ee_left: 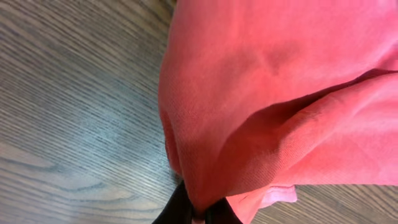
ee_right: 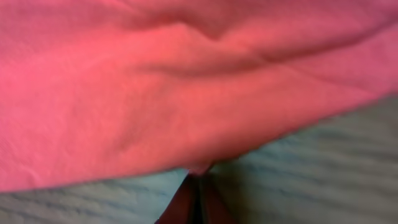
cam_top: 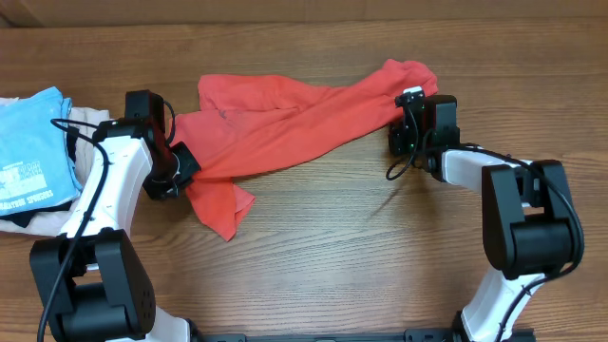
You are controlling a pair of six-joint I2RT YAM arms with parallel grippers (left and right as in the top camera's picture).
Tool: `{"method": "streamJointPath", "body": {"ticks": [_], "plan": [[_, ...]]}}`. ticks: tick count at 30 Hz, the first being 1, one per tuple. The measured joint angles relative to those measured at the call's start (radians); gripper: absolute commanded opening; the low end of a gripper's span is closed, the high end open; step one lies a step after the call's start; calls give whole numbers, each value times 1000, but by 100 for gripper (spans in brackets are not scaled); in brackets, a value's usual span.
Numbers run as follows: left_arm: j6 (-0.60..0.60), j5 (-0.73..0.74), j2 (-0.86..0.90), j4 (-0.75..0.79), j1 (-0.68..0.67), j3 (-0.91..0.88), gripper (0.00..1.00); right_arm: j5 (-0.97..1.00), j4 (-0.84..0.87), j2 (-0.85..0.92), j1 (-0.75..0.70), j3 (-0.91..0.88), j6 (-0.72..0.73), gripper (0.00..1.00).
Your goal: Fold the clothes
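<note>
Now both grippers are clamped on the coral-red T-shirt [cam_top: 285, 123], bunched across the middle of the table [cam_top: 332, 247]: the left gripper [cam_top: 179, 169] on its lower-left edge, the right gripper [cam_top: 407, 128] on its right end. Drawing them apart evenly and gently should pull it taut without slipping. The light blue tee [cam_top: 33, 152], lying over a beige garment [cam_top: 93, 116], sits close beside the left arm [cam_top: 119, 176] and risks a snag.

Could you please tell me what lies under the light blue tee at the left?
A beige garment pokes out beneath the light blue tee, plus a dark layer; the rest is covered.
</note>
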Motion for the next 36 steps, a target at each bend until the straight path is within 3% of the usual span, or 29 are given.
{"method": "streamJointPath", "body": {"ticks": [4,10,14,15,17,21,27,31,36], "plan": [[0,0,0,10,0,0,4,54,-196,-109,-5,-7,39,4],[16,-5,-1,-29,0,28,4,126,-481,-457,-17,-4,137,4],[20,-19,-20,-45,0,80,4,140,-550,-594,-36,-3,201,4],[20,-19,-25,-45,0,83,4,141,-555,-596,-36,-3,204,9],[20,-20,-34,-51,0,85,4,129,-557,-565,-35,-3,191,16],[20,-22,-34,-51,0,85,4,79,-511,-421,-35,-6,161,19],[19,10,-52,-47,0,98,4,-16,-293,-118,-16,-18,100,27],[19,19,-113,-27,0,148,4,-37,-180,-75,8,-14,84,38],[11,24,-229,-6,0,193,5,-49,-89,-45,25,-14,80,39]]}}
